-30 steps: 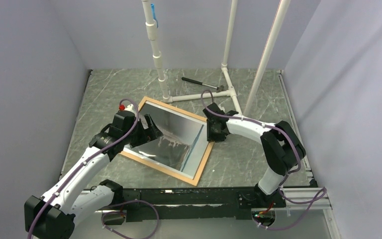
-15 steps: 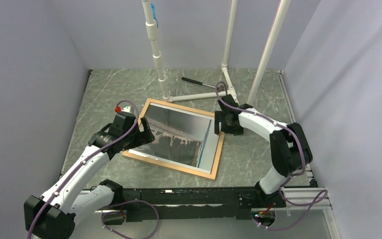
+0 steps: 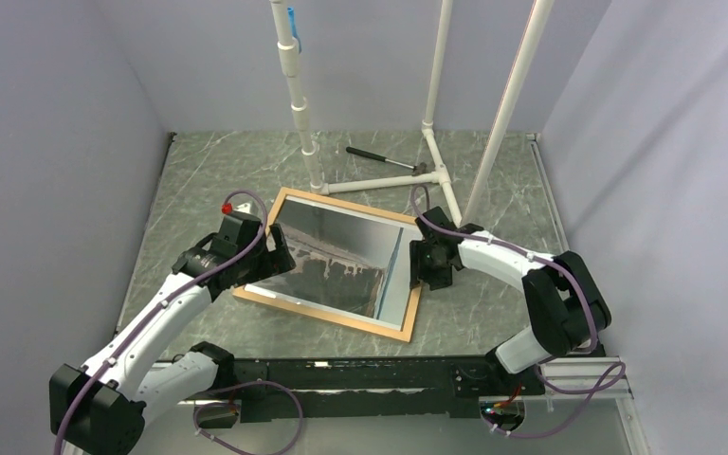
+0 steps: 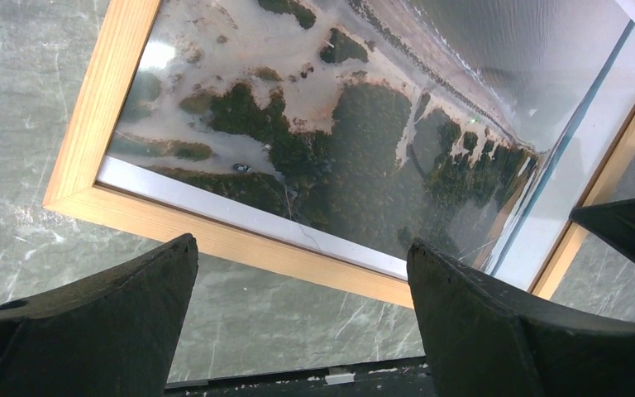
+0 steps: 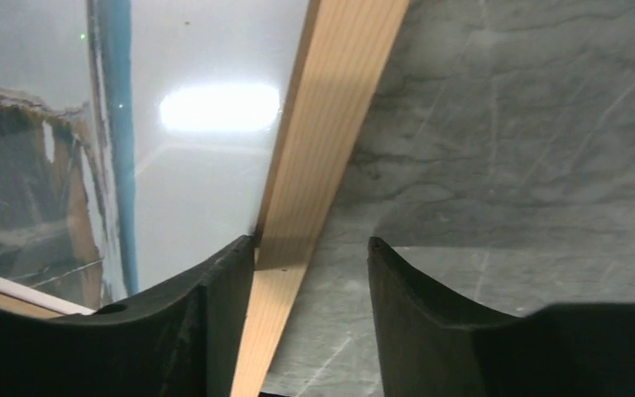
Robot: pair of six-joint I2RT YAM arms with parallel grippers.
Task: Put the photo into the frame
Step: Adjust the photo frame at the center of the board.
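The frame (image 3: 322,313) lies flat on the marble table, tan borders all round. The glossy photo (image 3: 341,256) lies face up inside its borders, with the dark brown patch in the middle and the blue stripe at the right. My left gripper (image 3: 281,256) is open and empty at the frame's left edge. In the left wrist view it (image 4: 302,265) hangs above the table just outside the frame (image 4: 215,236), with the photo (image 4: 339,149) beyond. My right gripper (image 3: 424,269) is open at the frame's right edge. In the right wrist view it (image 5: 312,248) straddles the frame's border (image 5: 331,124) beside the photo (image 5: 207,165).
A white pipe stand (image 3: 379,183) rises from the table behind the frame, its foot close to the frame's far edge. A dark-handled tool (image 3: 384,159) lies behind it. Grey walls close in left, right and back. A black rail (image 3: 360,374) runs along the near edge.
The frame with the photo has shifted and turned to the right. My left gripper drew back a little at the frame's left edge. My right gripper moved right, then nearer along the right border.
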